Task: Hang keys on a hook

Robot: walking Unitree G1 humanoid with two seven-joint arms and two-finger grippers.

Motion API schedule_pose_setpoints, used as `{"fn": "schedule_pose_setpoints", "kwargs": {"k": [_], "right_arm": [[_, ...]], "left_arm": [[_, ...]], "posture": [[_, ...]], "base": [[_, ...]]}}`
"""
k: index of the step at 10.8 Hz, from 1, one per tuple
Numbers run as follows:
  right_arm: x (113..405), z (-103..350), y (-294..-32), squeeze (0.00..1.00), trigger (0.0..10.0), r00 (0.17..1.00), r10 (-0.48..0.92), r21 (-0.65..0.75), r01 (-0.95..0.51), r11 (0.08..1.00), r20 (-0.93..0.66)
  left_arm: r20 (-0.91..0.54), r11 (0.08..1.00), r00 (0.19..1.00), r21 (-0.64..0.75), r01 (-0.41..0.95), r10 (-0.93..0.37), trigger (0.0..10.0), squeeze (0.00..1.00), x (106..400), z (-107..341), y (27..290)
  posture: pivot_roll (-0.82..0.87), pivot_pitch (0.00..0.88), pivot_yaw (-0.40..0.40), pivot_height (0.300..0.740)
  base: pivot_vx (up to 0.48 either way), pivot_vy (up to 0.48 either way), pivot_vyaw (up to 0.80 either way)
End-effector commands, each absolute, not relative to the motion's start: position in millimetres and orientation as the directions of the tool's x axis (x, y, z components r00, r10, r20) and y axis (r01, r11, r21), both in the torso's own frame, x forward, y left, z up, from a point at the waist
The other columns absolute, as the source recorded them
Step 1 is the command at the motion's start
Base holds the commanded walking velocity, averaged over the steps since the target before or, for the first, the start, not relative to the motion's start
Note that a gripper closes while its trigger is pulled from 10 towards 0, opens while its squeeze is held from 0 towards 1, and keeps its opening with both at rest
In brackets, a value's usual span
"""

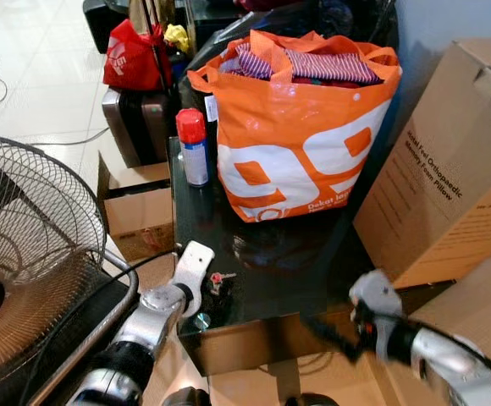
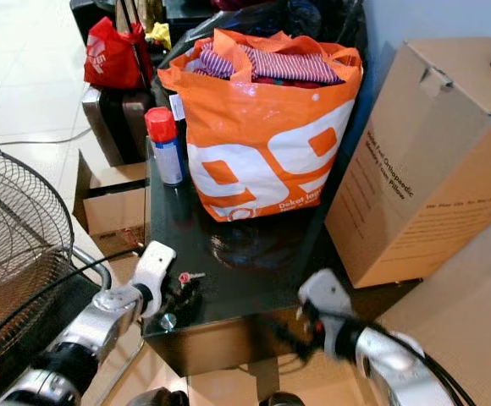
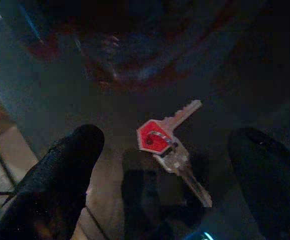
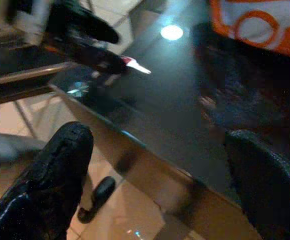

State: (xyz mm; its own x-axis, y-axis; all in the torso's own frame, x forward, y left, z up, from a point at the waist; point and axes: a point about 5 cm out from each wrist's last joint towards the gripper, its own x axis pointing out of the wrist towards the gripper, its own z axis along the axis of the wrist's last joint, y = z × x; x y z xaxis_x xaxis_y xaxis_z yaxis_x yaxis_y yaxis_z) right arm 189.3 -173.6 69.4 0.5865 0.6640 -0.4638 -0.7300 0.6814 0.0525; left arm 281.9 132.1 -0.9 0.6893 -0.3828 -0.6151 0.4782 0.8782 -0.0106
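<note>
1. Keys (red-headed one on top) lie flat on the black table, lower left of the head view, near its front edge.
2. My left gripper straddles them, fingers spread wide, holding nothing; key shafts run diagonally between the fingertips.
3. Right gripper, lower right, also spread and empty, is farther off.

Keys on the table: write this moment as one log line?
left gripper jaws open over keys | keys flat on black table | right gripper open

Black glossy table bears keys, spray can, orange bag.
</note>
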Motion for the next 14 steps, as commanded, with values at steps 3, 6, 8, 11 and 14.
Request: {"fn": "schedule_pose_setpoints", "kwargs": {"k": [3,6,8,11,14], "right_arm": [[187.7,72.0,-174.0,0.0,10.0,0.586,0.67,0.045,-0.737,0.674,-0.456],[186.1,74.0,-175.2,0.0,10.0,0.586,0.669,0.04,-0.738,0.674,-0.457],[185.7,74.4,-175.6,0.0,10.0,0.589,0.666,0.036,-0.737,0.675,-0.458],[183.0,74.3,-176.0,0.0,10.0,0.59,0.663,0.037,-0.734,0.678,-0.46],[181.3,71.3,-171.4,0.0,10.0,0.584,0.669,0.047,-0.736,0.675,-0.46]], "left_arm": [[-0.616,0.828,0.641,-0.031,0.56,-0.457,10.0,0.0,284.1,-2.5,118.4],[-0.615,0.811,0.618,-0.06,0.582,-0.49,10.0,0.0,287.8,-1.9,105.8],[-0.603,0.81,0.616,-0.09,0.58,-0.508,10.0,0.0,290.2,-0.7,96.4],[-0.578,0.86,0.688,-0.05,0.508,-0.44,10.0,0.0,298.2,5.3,104.7],[-0.651,0.916,0.693,-0.007,0.402,-0.309,10.0,0.0,276.3,-17.4,136.9]], "posture": [[-0.22,0.108,0.04,0.74],[-0.23,0.119,0.045,0.74],[-0.23,0.125,0.045,0.74],[-0.23,0.132,0.053,0.74],[-0.22,0.138,0.052,0.74]], "base": [[0.0,0.0,0.0],[0.0,0.0,0.0],[0.0,0.0,0.0],[0.0,0.0,0.0],[0.0,0.0,0.0]]}}
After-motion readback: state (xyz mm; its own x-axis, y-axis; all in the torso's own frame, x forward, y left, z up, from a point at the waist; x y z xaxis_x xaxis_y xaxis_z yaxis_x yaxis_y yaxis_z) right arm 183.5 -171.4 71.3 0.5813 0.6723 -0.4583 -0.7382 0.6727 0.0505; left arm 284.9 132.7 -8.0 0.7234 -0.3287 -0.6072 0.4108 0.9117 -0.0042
